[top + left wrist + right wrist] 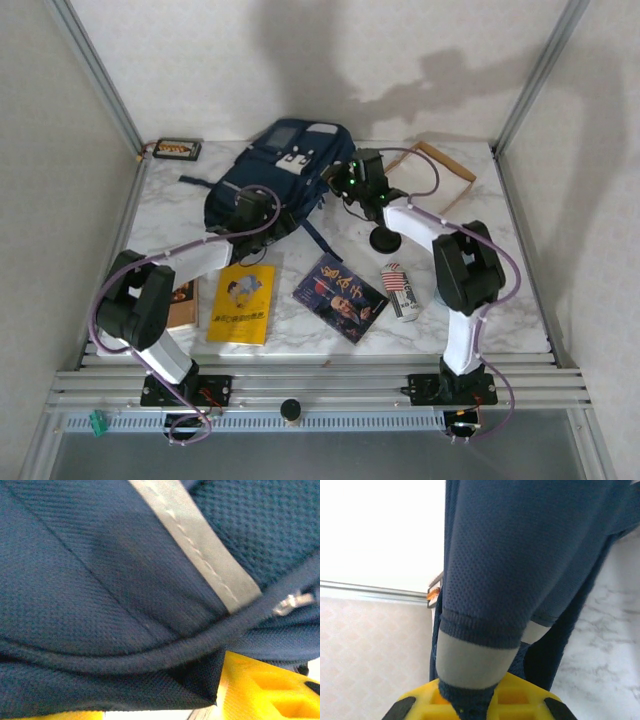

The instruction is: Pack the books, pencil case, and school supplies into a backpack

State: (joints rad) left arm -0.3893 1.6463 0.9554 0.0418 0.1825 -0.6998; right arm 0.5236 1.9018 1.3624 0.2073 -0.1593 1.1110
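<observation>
Packing: seemingly not begun | books (241, 303) lie loose beside backpack (275, 175) | right claw (472, 706) clamped on backpack fabric (left claw (252, 207): cannot tell)

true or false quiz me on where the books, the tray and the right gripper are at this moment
1. The yellow book lies flat on the table, nearer the arm bases than the backpack. True.
2. The dark blue book is inside the backpack. False: it lies on the table, to the right of the yellow book.
3. The right gripper is shut on backpack fabric. True.
4. The cardboard tray sits in the back left corner. False: it is at the back right, to the right of the backpack.
</observation>
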